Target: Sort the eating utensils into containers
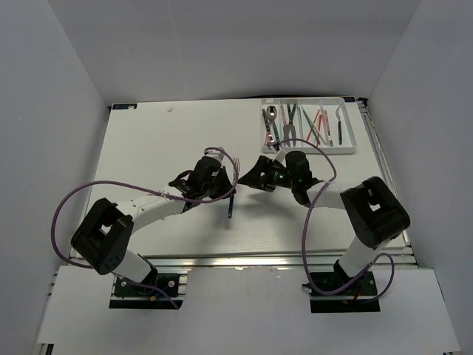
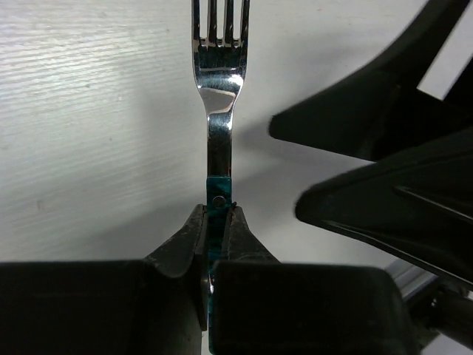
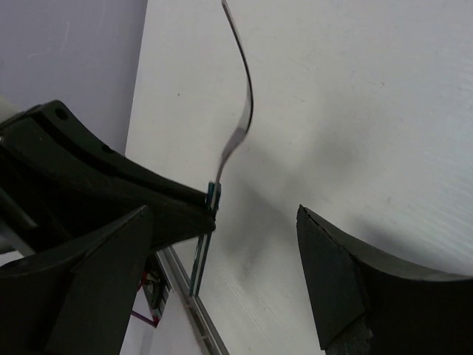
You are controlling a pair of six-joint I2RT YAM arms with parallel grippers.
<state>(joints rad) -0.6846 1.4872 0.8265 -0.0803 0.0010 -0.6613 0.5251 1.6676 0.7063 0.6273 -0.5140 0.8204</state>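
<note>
Left end effector (image 2: 216,216): I saw it clenched on the handle of a teal-handled silver metal fork (image 2: 219,96), held over the white bench (image 1: 162,140) at mid-table.
Right end effector (image 3: 224,218): released, fingers spread wide, just beside that fork.
Far right corner: a white rectangular plastic tray (image 1: 350,126) held the other utensils (image 1: 307,122) in its long slots.

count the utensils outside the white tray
1: a teal-handled fork, clamped in the left claw over the table, away from the tray. Others might be hidden under the arms.
</note>
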